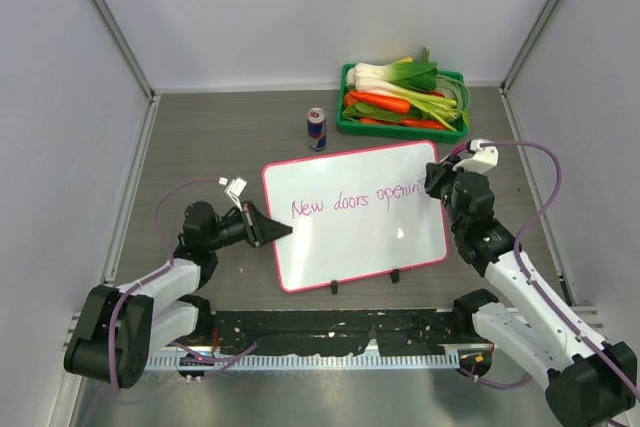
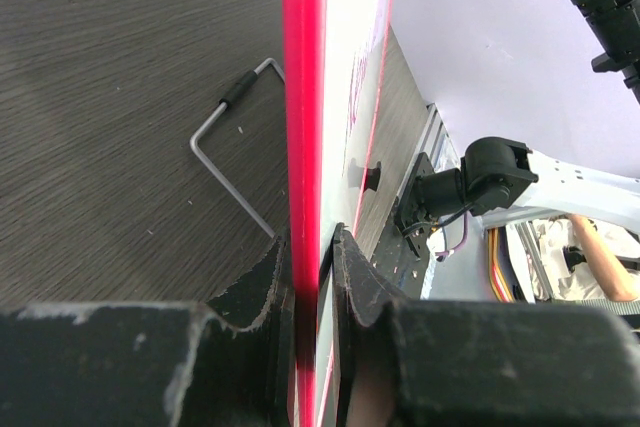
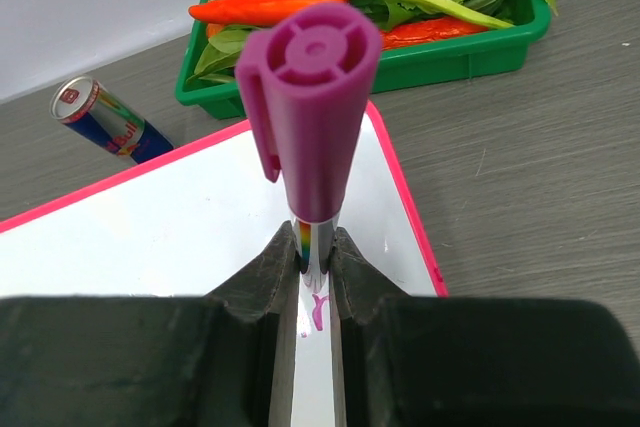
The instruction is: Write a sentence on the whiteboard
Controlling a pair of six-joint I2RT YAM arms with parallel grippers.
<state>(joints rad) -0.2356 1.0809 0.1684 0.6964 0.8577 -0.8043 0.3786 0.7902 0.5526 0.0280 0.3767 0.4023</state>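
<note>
The whiteboard [image 1: 350,237] with its pink-red frame stands tilted on two small black feet at the table's middle. Pink-magenta cursive [image 1: 350,201] on it reads "New doors openin", running to the right edge. My left gripper [image 1: 285,231] is shut on the board's left edge; in the left wrist view the red frame [image 2: 304,97] runs between my jaws. My right gripper [image 1: 434,185] is shut on a marker with a purple cap [image 3: 311,107], at the board's right edge by the last letters. A pink stroke [image 3: 318,311] shows between its jaws.
A green tray [image 1: 346,123] of vegetables sits at the back right. A drink can [image 1: 317,129] stands just behind the board. A bent wire stand [image 2: 225,162] lies on the table behind the board.
</note>
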